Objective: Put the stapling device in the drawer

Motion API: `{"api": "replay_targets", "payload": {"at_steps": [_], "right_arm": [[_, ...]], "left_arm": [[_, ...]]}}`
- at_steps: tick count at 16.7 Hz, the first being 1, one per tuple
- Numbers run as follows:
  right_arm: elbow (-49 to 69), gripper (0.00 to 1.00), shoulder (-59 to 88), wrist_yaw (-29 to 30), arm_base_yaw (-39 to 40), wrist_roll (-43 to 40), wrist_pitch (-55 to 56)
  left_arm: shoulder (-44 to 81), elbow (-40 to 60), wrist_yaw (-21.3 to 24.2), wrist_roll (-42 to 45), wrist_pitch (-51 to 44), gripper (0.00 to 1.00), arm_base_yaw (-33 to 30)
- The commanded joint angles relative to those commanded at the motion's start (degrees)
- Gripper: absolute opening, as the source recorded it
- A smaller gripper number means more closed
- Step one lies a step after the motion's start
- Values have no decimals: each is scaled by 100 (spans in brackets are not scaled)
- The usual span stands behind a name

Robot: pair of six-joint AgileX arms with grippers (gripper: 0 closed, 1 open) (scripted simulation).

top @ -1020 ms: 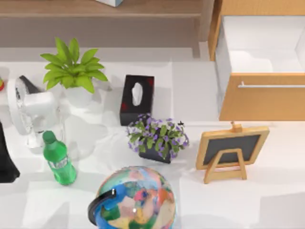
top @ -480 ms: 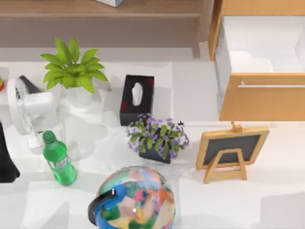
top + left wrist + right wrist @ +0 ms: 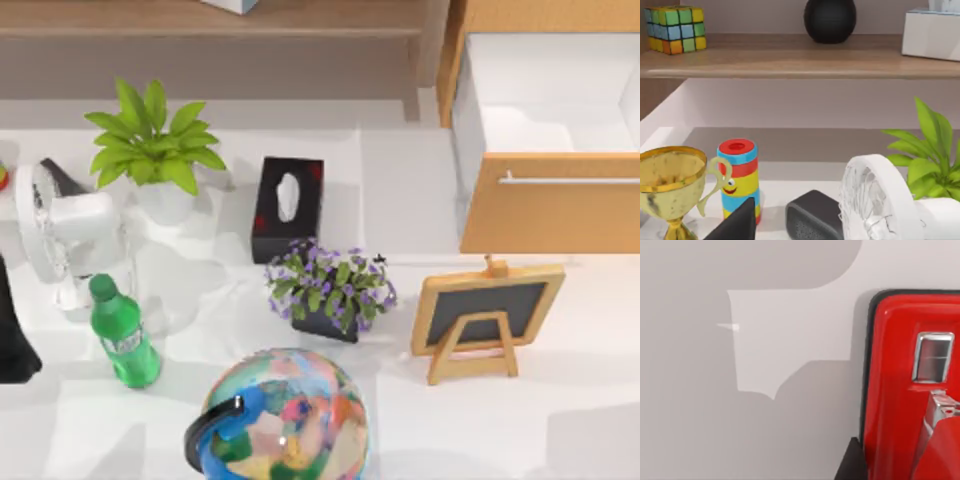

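Observation:
The drawer [image 3: 550, 205] stands pulled open at the table's back right, with a light wooden front, a silver bar handle [image 3: 570, 180] and white inside walls [image 3: 545, 95]. The stapling device [image 3: 895, 380] is red with a silver metal part. It lies on a pale surface, close under the right wrist camera. A dark tip of my right gripper [image 3: 852, 465] sits against its edge. My left arm [image 3: 12, 330] is parked at the table's left edge, and my left gripper [image 3: 737, 225] shows as a dark tip near a striped toy.
A chalkboard easel [image 3: 487, 318] stands just in front of the drawer. A purple flower pot [image 3: 330, 290], black tissue box [image 3: 288, 205] and globe [image 3: 285, 415] fill the middle. A green plant [image 3: 155, 150], white fan [image 3: 65, 235] and green bottle [image 3: 122, 335] stand at the left.

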Motion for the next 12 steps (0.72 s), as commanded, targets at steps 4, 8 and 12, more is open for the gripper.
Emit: {"api": "replay_targets", "payload": {"at_steps": [4,8,12], "right_arm": [[6,0,-6,2,-1,4,-2],[210,0,-183,3,-6,-5,-360],[460,0,-426,4,-9,-11,-896]], "left_arm": [[0,0,0,0,0,100,0],[0,0,0,0,0,100,0],[0,0,0,0,0,100,0]]}}
